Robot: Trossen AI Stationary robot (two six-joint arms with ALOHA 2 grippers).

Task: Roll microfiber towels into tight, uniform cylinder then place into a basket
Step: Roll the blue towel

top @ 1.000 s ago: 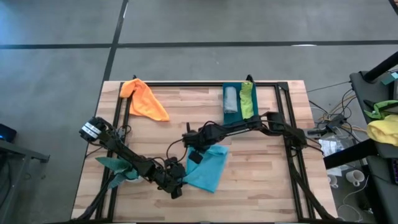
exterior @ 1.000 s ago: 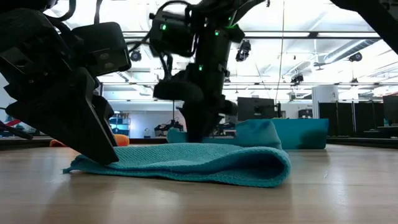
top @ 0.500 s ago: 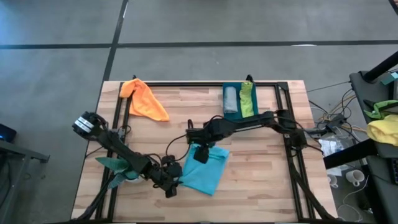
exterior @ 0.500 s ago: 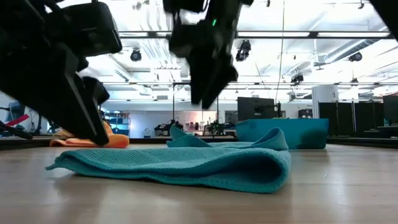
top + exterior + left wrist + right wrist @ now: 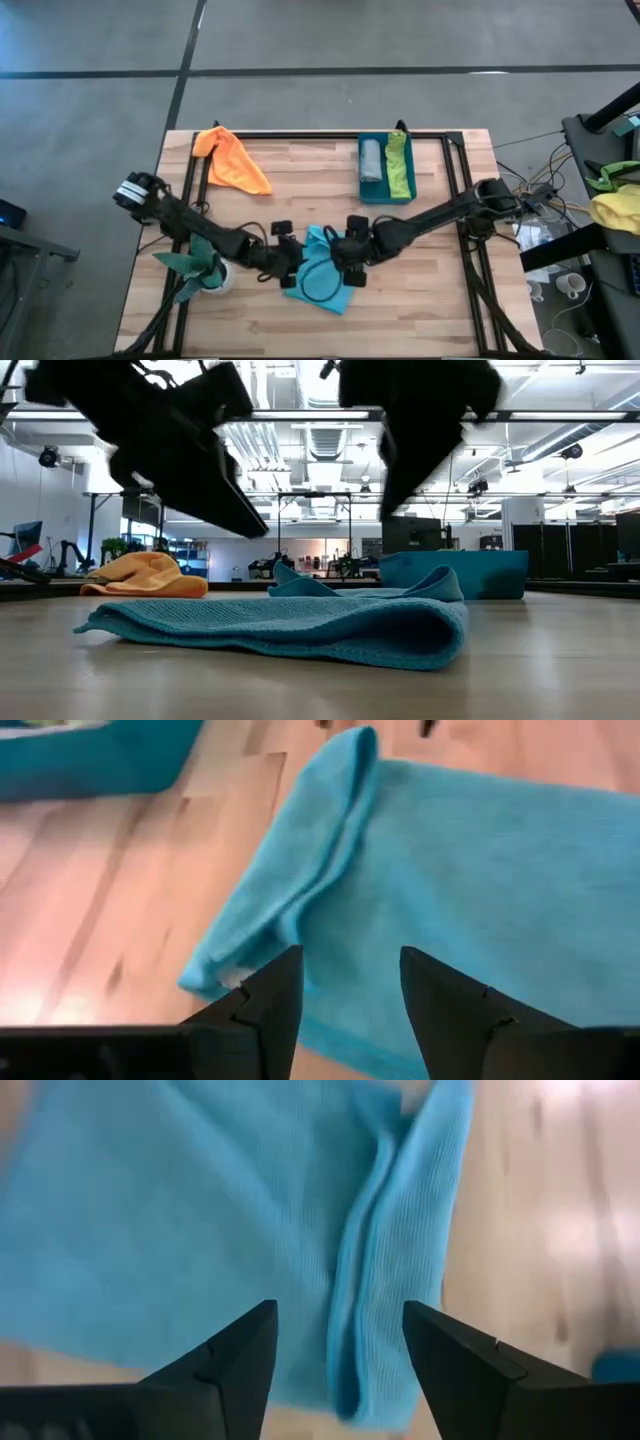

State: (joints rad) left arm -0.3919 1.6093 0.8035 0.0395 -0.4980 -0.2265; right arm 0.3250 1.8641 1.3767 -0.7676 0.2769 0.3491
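Observation:
The turquoise towel [image 5: 333,297] lies folded flat on the table, with a doubled fold along one edge [image 5: 320,870]. It also shows in the low view [image 5: 300,625] and the right wrist view [image 5: 180,1210]. My left gripper [image 5: 345,990] is open and hovers over the towel's left part [image 5: 288,256]. My right gripper [image 5: 340,1350] is open and hovers over its right part [image 5: 352,264]. In the low view both grippers stand clear above the cloth. The teal basket [image 5: 366,190] holds a grey roll [image 5: 371,158] and a lime green roll [image 5: 398,162]. The orange towel [image 5: 232,160] lies crumpled at the far left.
A leafy plant in a white pot [image 5: 198,270] stands at the near left beside my left arm. A black frame rail [image 5: 320,134] runs along the table's far side. Bare wood lies between the basket and the turquoise towel.
My left gripper has risen from the towel's near left corner and gone toward the far side, over the towel's left part. My right gripper has lifted off the towel's far edge and gone toward the near edge. The towel has slid a little left and lies folded.

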